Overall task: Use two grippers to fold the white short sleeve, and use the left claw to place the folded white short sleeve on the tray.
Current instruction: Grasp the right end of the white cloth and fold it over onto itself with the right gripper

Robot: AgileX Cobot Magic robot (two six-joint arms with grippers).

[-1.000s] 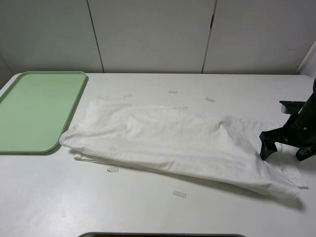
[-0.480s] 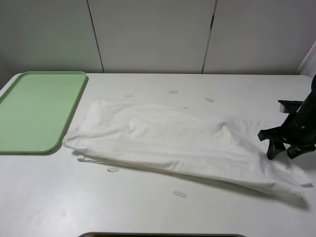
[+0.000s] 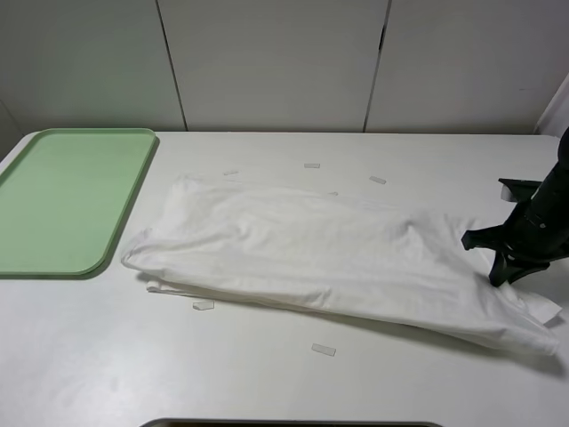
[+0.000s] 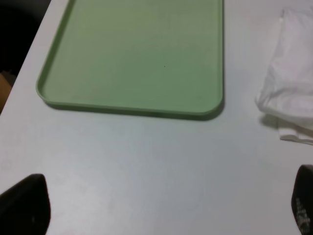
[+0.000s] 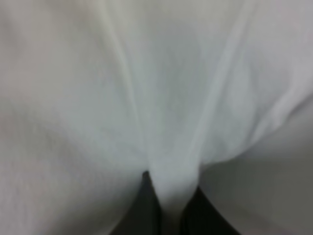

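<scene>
The white short sleeve [image 3: 338,262], a soft cotton T-shirt gathered into a long, rumpled band with shallow creases, lay on the smooth matte white table [image 3: 267,382], running slantwise from just beside the tray's near corner towards the table's right edge. The flat pale-green rectangular plastic tray [image 3: 67,200], with rounded corners and a low raised rim, sat at the far left, and its glossy floor held nothing. In the left wrist view a strip of bare table [image 4: 146,161] separated the tray [image 4: 137,54] from the shirt's bunched, layered end [image 4: 293,93], so the two were close but not touching. The black left claw [image 4: 164,208] hung over that bare table with its two blunt fingers spread wide and nothing between them. The black right claw [image 3: 502,271] stood on the shirt's right end, its angular body tilted over the cloth. In the right wrist view, blurred and very near, its dark fingers [image 5: 171,205] pinched a narrow raised ridge of white fabric, with folds fanning away from the grip. Several small, thin, clear rectangular tabs [image 3: 324,350] lay scattered flat on the table around the shirt. Plain pale wall panels [image 3: 267,62] with dark vertical seams stood behind the table.
</scene>
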